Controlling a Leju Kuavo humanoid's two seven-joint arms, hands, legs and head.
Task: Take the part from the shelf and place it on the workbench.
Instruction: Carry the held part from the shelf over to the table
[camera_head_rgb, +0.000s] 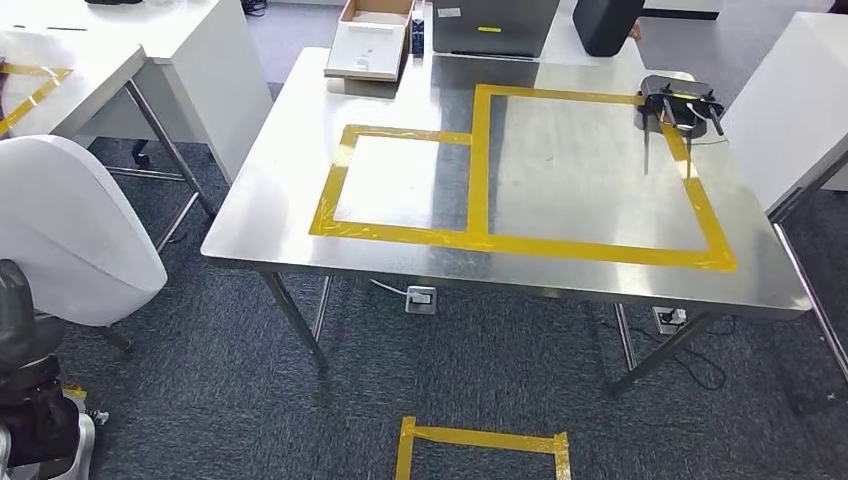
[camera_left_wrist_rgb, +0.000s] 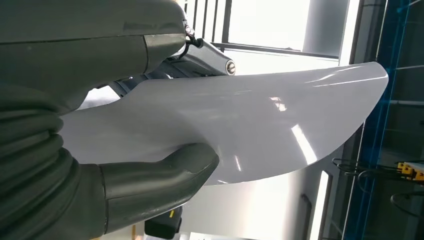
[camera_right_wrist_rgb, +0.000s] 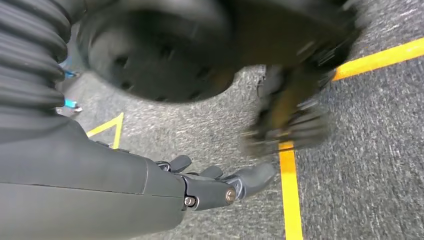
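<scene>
The part (camera_head_rgb: 70, 230) is a large, smooth white curved shell at the left edge of the head view, off the bench's left side. My left hand (camera_head_rgb: 28, 375) grips it from below. In the left wrist view, the thumb and fingers of the left hand (camera_left_wrist_rgb: 150, 175) clamp the near edge of the white part (camera_left_wrist_rgb: 260, 125). The steel workbench (camera_head_rgb: 570, 170) stands ahead, marked with a small yellow tape rectangle (camera_head_rgb: 345, 160) and a larger one (camera_head_rgb: 480, 150). My right hand (camera_right_wrist_rgb: 220, 185) hangs over the grey carpet, fingers stretched out and holding nothing.
A black device (camera_head_rgb: 680, 105) sits on the bench's far right corner. At the back edge are a cardboard box (camera_head_rgb: 370, 40) and a grey case (camera_head_rgb: 495, 25). White tables flank the bench on the left (camera_head_rgb: 130, 50) and right (camera_head_rgb: 790, 100). Yellow tape (camera_head_rgb: 480, 440) marks the floor.
</scene>
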